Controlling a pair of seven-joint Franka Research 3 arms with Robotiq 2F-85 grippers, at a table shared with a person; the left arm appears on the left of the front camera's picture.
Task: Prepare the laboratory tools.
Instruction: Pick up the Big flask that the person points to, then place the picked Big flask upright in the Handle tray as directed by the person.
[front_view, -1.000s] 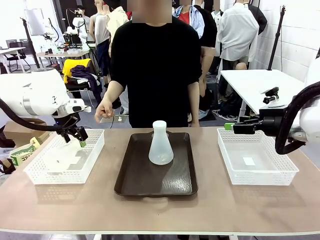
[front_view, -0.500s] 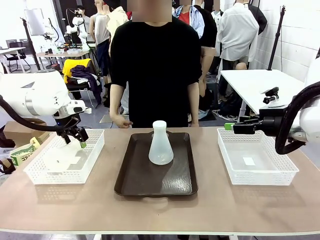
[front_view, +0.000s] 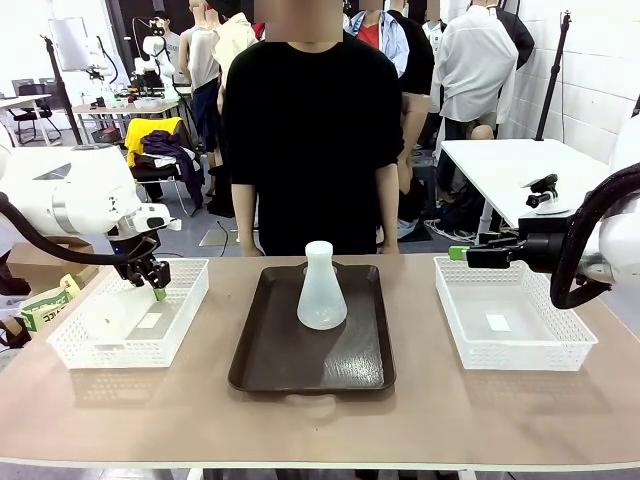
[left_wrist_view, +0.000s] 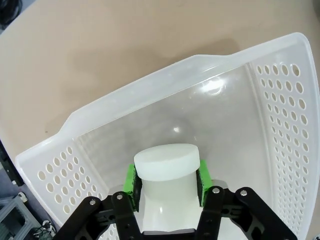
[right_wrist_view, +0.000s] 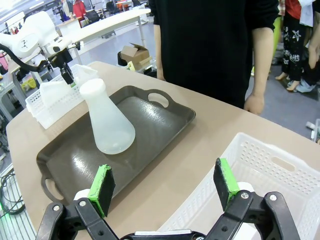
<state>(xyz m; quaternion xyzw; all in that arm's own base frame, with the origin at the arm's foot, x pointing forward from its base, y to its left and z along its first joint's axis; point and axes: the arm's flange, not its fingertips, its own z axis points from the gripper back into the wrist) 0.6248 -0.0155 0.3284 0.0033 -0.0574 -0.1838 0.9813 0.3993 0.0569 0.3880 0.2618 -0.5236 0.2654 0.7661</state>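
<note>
One frosted-white conical flask (front_view: 322, 290) (right_wrist_view: 107, 122) stands upright in the middle of the dark brown tray (front_view: 270, 370) (right_wrist_view: 165, 112). A second flask (left_wrist_view: 165, 162) (right_wrist_view: 52, 92) is in the left white basket (front_view: 190, 300) (left_wrist_view: 280, 100), and its neck sits between the green pads of my left gripper (front_view: 155, 285) (left_wrist_view: 167, 180), which is shut on it. My right gripper (front_view: 460, 254) (right_wrist_view: 163, 182) hangs open and holds nothing, above the far left corner of the right white basket (front_view: 520, 355) (right_wrist_view: 280, 165).
A person in black stands at the far side of the table, behind the tray, arms hanging down. The right basket holds only a small white label (front_view: 498, 322). Bare tabletop (front_view: 320, 425) runs along the near edge.
My left gripper has closed on the flask's neck in the left basket and shifted slightly. The person's hand has drawn back from the far table edge. The right arm has stayed still.
</note>
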